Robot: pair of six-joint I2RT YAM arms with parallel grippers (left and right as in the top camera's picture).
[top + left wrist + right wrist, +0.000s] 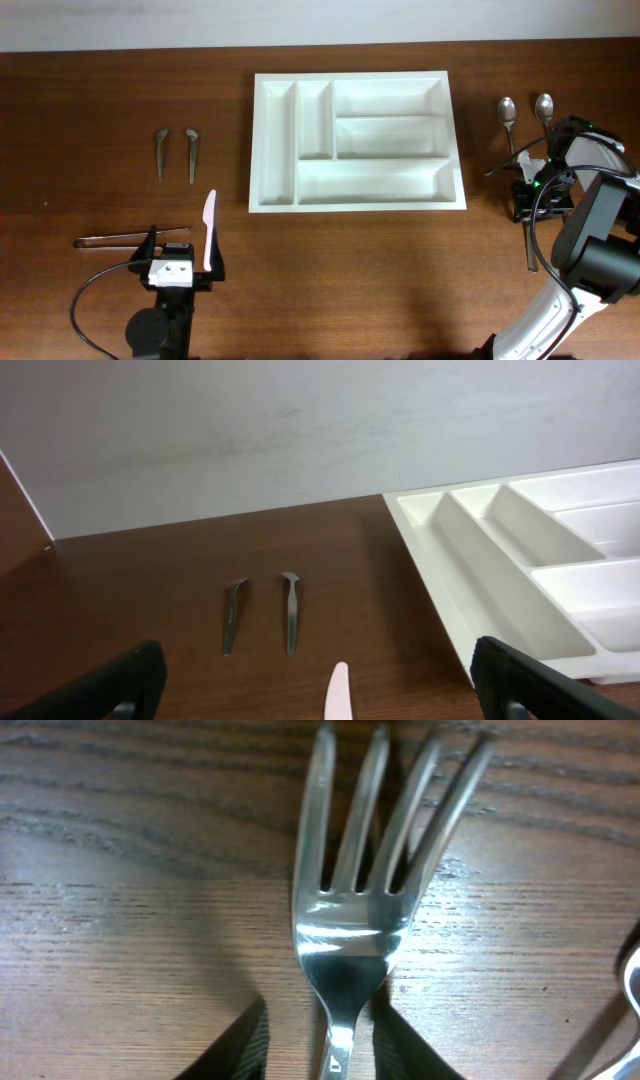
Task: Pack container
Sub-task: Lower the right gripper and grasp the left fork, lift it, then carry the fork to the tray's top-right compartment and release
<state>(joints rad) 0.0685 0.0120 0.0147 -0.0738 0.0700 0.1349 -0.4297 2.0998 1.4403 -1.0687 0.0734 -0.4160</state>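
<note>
The white five-compartment container lies at the table's middle back with nothing in its compartments; its left end shows in the left wrist view. My right gripper points down at the table at the right. In the right wrist view its fingers straddle the neck of a metal fork lying on the wood, with a gap still showing on the left side. My left gripper is open and empty at the front left, a pale plastic knife lying between its fingers.
Two metal spoons lie behind the right gripper. Two small metal utensils lie at the left, also in the left wrist view. A thin metal utensil lies at the front left.
</note>
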